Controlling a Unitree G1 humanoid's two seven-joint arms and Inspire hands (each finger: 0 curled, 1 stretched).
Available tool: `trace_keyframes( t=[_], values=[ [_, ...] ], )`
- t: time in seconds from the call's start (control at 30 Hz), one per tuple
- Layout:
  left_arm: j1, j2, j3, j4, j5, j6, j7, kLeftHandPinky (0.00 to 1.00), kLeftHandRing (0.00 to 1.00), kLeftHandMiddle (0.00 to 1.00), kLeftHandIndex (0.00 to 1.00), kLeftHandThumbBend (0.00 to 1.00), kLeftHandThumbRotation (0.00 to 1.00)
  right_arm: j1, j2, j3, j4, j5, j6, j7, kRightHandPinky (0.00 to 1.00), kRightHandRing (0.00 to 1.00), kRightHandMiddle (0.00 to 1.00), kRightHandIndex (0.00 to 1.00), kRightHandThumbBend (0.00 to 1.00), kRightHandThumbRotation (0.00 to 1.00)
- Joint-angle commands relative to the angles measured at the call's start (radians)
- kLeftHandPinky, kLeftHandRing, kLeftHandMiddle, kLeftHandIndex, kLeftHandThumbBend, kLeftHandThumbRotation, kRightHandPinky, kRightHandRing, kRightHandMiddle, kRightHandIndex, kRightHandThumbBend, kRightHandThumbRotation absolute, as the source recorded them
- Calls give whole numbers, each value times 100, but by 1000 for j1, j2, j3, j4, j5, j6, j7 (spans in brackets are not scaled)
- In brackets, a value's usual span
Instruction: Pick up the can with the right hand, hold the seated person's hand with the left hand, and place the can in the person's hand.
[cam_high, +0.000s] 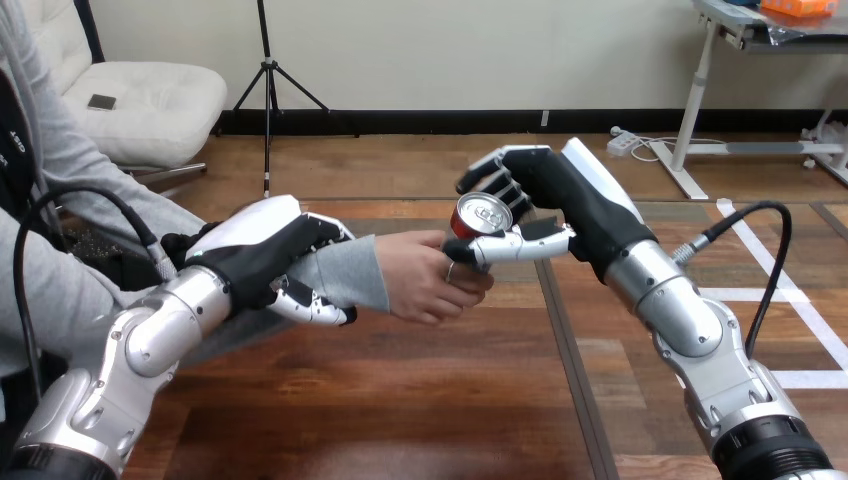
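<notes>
Your right hand (545, 195) is releasing the can (482, 213). Your left hand (260, 250) grips the person's wrist (352, 275) over the wooden table (400, 400).

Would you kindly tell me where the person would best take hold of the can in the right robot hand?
Probably its lower body, from below-left. The can tilts its top toward the camera, the right robot hand wraps its upper part from the right, and the person's hand sits just beneath.
</notes>
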Motion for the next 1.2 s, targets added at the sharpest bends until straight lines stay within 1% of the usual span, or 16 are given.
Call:
trace_keyframes(
  t=[0.0,0.03,0.13,0.27,0.3,0.47,0.6,0.63,0.73,0.77,0.83,0.9,1.03,1.17],
  values=[
    [-35,16,7,-73,11,9,7,66,71,73,73,67,29,-53,-15,-1,-55,10,4,21,62,67,68,71,100,56],
    [-34,16,7,-77,12,13,5,66,72,74,74,70,35,-52,-15,-2,-57,12,6,26,64,70,71,73,100,60],
    [-30,16,9,-90,14,26,-3,66,73,75,76,74,42,-50,-12,-8,-56,24,7,40,68,74,74,77,100,64],
    [-25,15,11,-95,12,26,-3,67,75,78,78,80,51,-47,-11,-12,-56,34,4,54,73,78,78,80,100,68],
    [-24,15,12,-95,12,26,-3,67,76,79,78,85,55,-46,-11,-13,-55,35,2,56,75,80,80,82,100,69],
    [-17,14,15,-101,3,26,-5,68,78,81,80,94,62,-44,-7,-21,-46,54,-13,70,78,83,82,84,100,72],
    [-12,15,18,-96,-8,17,-9,69,80,83,82,98,69,-42,-3,-27,-40,72,-18,79,79,86,84,86,100,75],
    [-12,15,19,-94,-11,15,-10,69,80,83,82,99,70,-41,-3,-27,-40,75,-18,81,80,86,85,86,100,75],
    [-10,13,24,-100,-37,28,-38,69,81,85,84,99,72,-39,-6,-25,-38,82,-21,86,80,87,86,87,100,77],
    [-10,13,26,-104,-47,40,-56,70,81,85,84,100,73,-39,-6,-25,-35,83,-24,85,81,87,86,87,100,78],
    [-11,14,26,-109,-59,54,-75,71,83,86,86,100,74,-38,-7,-25,-32,84,-28,83,81,87,86,87,100,80],
    [-10,16,29,-108,-74,53,-92,72,84,88,87,100,75,-36,-8,-24,-29,82,-34,81,81,87,87,88,100,83],
    [-4,19,35,-114,-94,55,-108,73,85,89,88,100,77,-33,-9,-25,-26,81,-42,77,81,87,87,88,100,87],
    [0,16,47,-94,-136,31,-124,72,85,89,89,100,78,-29,-10,-26,-21,80,-47,75,81,88,87,89,100,90]
  ],
)
